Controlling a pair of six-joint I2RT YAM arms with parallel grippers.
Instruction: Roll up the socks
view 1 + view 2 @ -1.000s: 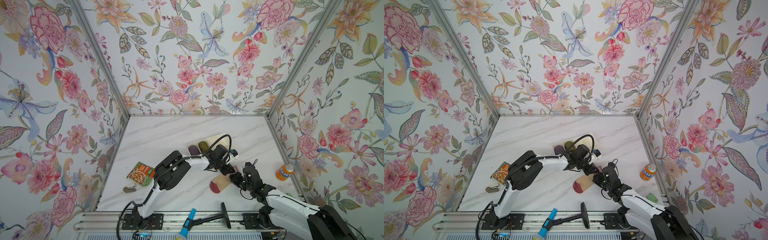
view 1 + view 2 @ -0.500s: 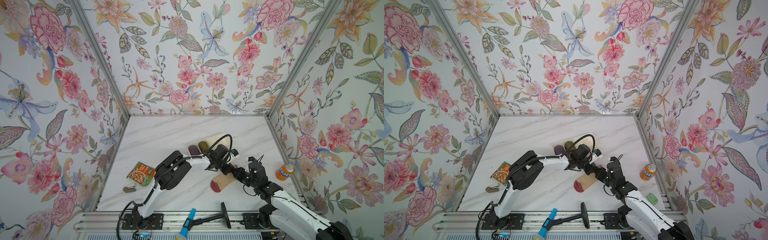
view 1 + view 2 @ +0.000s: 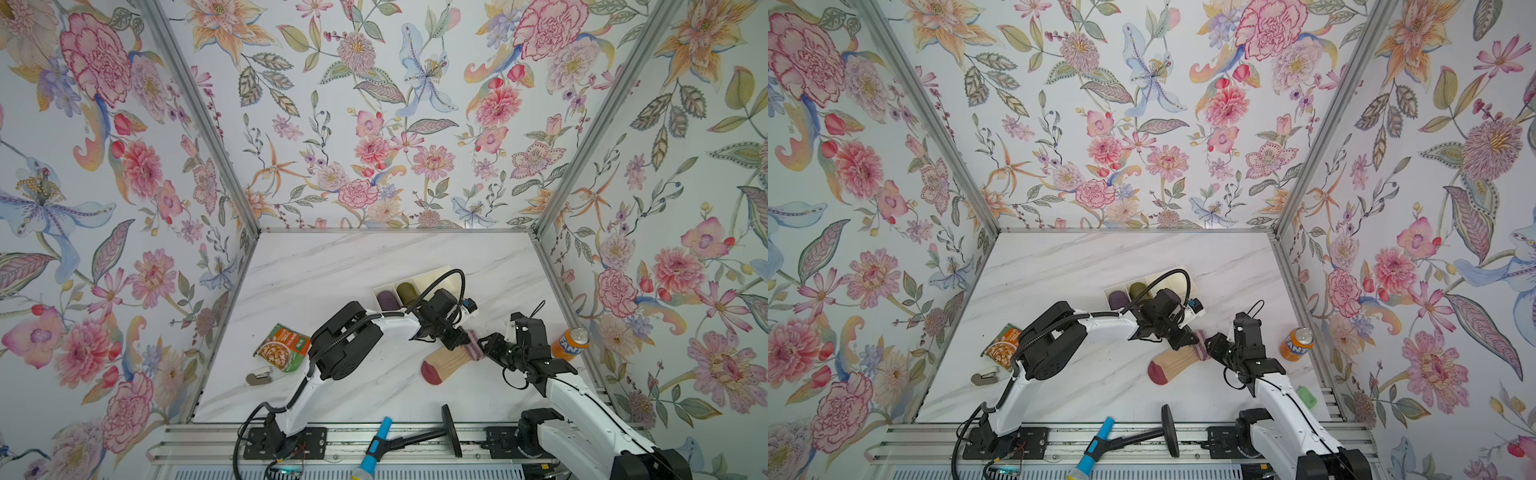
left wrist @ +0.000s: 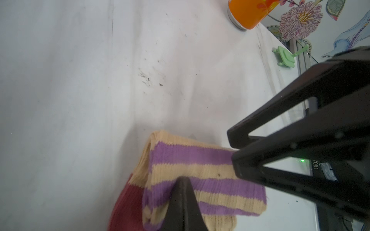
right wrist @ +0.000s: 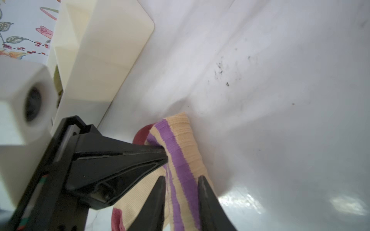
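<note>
Right end effector [image 3: 484, 345] parted around socks [image 3: 446, 363] on marble [image 3: 332, 266] (floral walls [image 3: 374, 124]).

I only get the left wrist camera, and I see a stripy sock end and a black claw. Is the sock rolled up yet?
Observer: No. In both top views the socks lie mostly straight on the table, maroon toe unrolled.
Operator: Is that claw squeezing it?
Observer: The right wrist view shows the right gripper with a finger on each side of the striped cuff; squeezing, I can't tell.
Operator: What's behind the arms?
Observer: A cream organizer tray holding a purple sock roll and an olive-green sock roll.
</note>
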